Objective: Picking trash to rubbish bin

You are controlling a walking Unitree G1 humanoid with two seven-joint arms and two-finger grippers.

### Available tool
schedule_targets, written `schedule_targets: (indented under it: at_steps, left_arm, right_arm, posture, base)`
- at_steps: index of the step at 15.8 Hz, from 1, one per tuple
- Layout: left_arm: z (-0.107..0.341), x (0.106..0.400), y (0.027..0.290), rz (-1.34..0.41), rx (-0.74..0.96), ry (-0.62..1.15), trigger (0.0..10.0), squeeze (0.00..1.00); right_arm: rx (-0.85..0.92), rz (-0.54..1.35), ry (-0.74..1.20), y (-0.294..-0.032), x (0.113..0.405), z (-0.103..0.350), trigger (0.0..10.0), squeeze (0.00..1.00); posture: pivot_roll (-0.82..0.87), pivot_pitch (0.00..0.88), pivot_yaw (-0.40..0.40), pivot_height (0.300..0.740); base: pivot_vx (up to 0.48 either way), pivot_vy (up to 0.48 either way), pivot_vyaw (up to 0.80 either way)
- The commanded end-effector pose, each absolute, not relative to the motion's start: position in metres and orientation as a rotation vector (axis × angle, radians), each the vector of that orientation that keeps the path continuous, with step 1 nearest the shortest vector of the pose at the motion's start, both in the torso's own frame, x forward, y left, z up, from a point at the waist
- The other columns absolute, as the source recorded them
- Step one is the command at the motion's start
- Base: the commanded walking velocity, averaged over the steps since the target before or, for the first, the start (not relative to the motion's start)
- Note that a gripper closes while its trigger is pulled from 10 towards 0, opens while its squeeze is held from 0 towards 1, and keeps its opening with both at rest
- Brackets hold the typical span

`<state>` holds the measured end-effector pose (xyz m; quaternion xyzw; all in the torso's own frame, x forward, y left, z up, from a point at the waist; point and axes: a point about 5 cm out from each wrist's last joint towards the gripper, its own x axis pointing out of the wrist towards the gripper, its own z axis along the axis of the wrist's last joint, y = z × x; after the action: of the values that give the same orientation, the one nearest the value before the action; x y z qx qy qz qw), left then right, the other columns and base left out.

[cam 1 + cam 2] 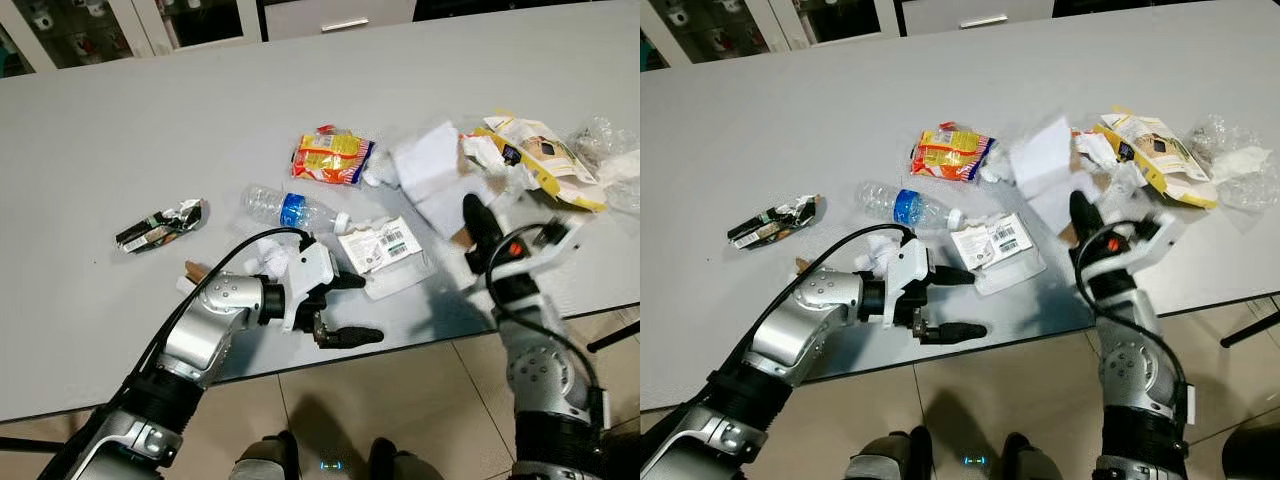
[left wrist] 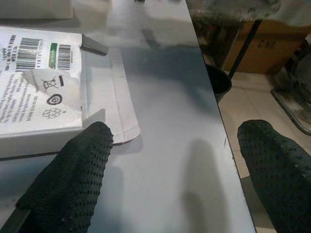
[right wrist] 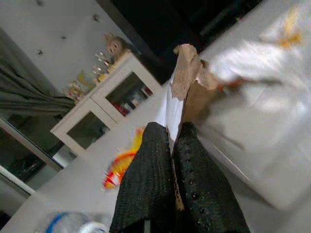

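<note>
Trash lies spread over the grey table [image 1: 150, 130]. My right gripper [image 1: 478, 228] is shut on a torn piece of white and brown paper [image 1: 432, 168], held up above the table's right part; the right wrist view shows the paper [image 3: 187, 92] pinched between the fingers [image 3: 194, 194]. Low at the table's front edge my left gripper [image 1: 365, 308] is open, just beside a flattened white box with a barcode label [image 1: 380, 245]. In the left wrist view one finger [image 2: 73, 179] sits close to the box [image 2: 39, 87].
A clear plastic bottle [image 1: 290, 210], an orange snack packet [image 1: 330, 158], a dark wrapper [image 1: 160, 228], crumpled tissue [image 1: 265, 255], yellow-white packaging [image 1: 540, 150] and clear plastic [image 1: 610, 150] lie on the table. A dark round container [image 2: 216, 82] stands on the floor below the table edge.
</note>
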<state>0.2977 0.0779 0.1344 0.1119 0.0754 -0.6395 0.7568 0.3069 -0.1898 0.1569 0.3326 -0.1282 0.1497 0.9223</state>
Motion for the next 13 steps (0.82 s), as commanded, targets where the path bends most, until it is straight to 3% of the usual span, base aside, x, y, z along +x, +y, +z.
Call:
schedule_targets:
  at_steps: [1, 7, 13]
  left_arm:
    - [0.134, 0.299, 0.076, -1.394, 0.259, 0.160, 10.0, 0.00]
    - [0.134, 0.301, 0.071, -1.373, 0.246, 0.132, 10.0, 0.00]
    - [0.138, 0.319, 0.061, -1.117, 0.141, 0.054, 10.0, 0.00]
  right_arm:
    - [0.671, 0.315, -0.281, -0.185, 0.305, 0.167, 0.0, 0.00]
    - [0.482, 0.347, -0.369, -0.171, 0.298, 0.210, 0.0, 0.00]
    - [0.097, 0.163, -0.381, -0.175, 0.266, 0.219, 0.0, 0.00]
  posture:
    - [0.23, 0.147, 0.035, 0.740]
    - [0.22, 0.134, 0.023, 0.740]
    - [0.17, 0.119, 0.005, 0.740]
  base:
    - [0.000, 0.000, 0.00]
    - [0.000, 0.000, 0.00]
    - [0.000, 0.000, 0.00]
